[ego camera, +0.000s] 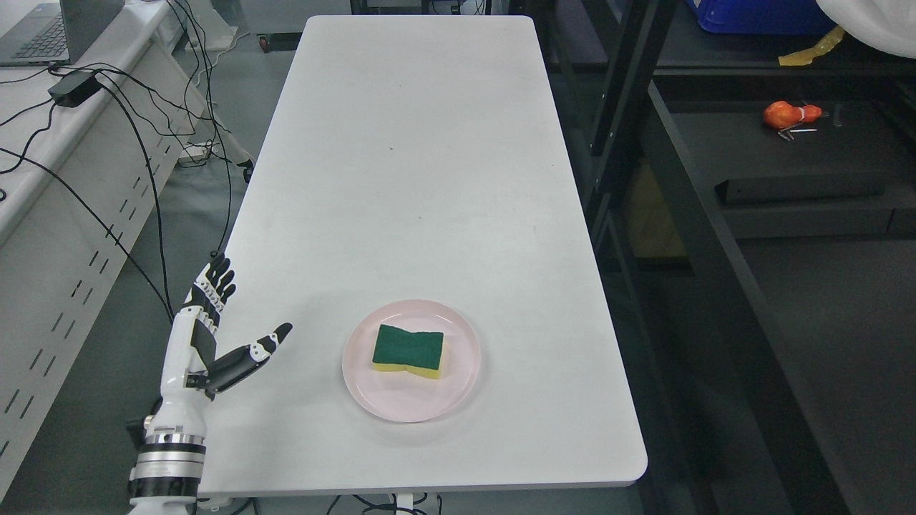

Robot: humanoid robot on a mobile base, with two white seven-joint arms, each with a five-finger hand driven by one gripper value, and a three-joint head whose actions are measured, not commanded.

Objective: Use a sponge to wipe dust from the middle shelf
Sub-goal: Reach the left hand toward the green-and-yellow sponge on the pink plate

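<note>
- Nearest the camera, the left hand rises at the table's near left corner on its silver-banded wrist, palm turned toward the middle of the table.
- Its fingers point straight up and away, close together, while the thumb juts out to the right; the hand is released, holding nothing and touching nothing that can be seen.
- No right arm shows anywhere in the head view.
- Well to the right of that hand sits a pink plate near the front edge of the white table.
- On the plate lies the sponge, green scouring face up with a yellow layer showing along its near edge, flat and untouched.
- Beyond the table's right side stands a dark shelf unit; one of its boards carries an orange object, and which level counts as the middle one cannot be told from here.
- Judged from this layout, the step in hand is fetching the sponge, so the wiping has not begun.
- To do it well, the hand should travel right over the plate's rim, come down with thumb on one long side and fingers on the other, and pinch at the narrowed waist.
- Pressing gently matters, since the light plate could slide or tip if the sponge is dragged sideways.
</note>
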